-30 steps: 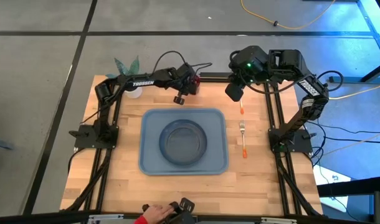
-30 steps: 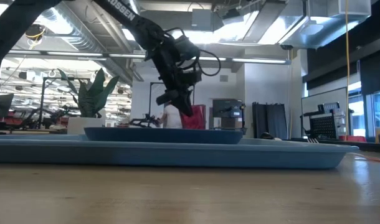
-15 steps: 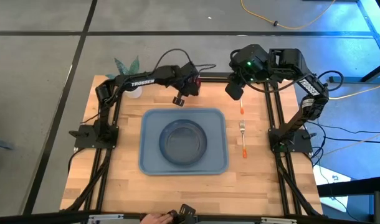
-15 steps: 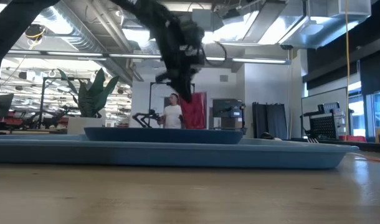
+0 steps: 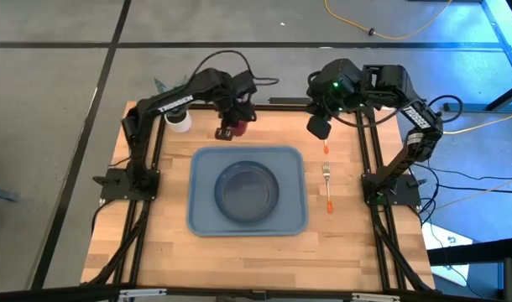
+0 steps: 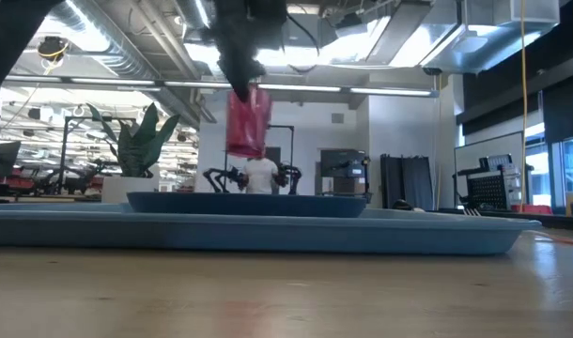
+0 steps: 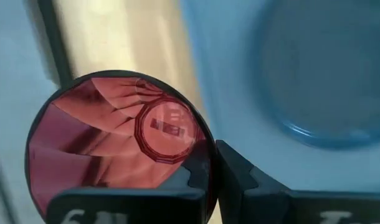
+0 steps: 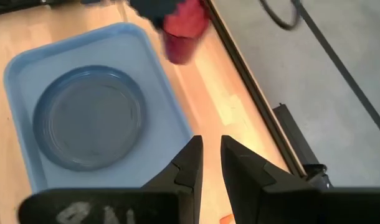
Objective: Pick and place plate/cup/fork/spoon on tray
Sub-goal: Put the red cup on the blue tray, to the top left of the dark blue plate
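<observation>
the left claw [image 5: 232, 127] is clenched on the rim of the cup [image 5: 237, 128], holding it in the air just beyond the far edge of the tray [image 5: 204, 220]; the low view shows the cup [image 6: 246, 122] hanging well above the tray. the plate [image 5: 248, 189] lies in the tray. the right claw [image 5: 320, 128] hovers above the spoon [image 5: 326, 147], its jaws narrowly parted and empty; the fork [image 5: 327, 188] lies on the surface beside the tray. compared with one second ago, the left claw has moved leftward and the cup now sits higher.

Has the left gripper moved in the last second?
Yes. The left gripper, holding the cup, has swung left along the tray's far edge.
</observation>
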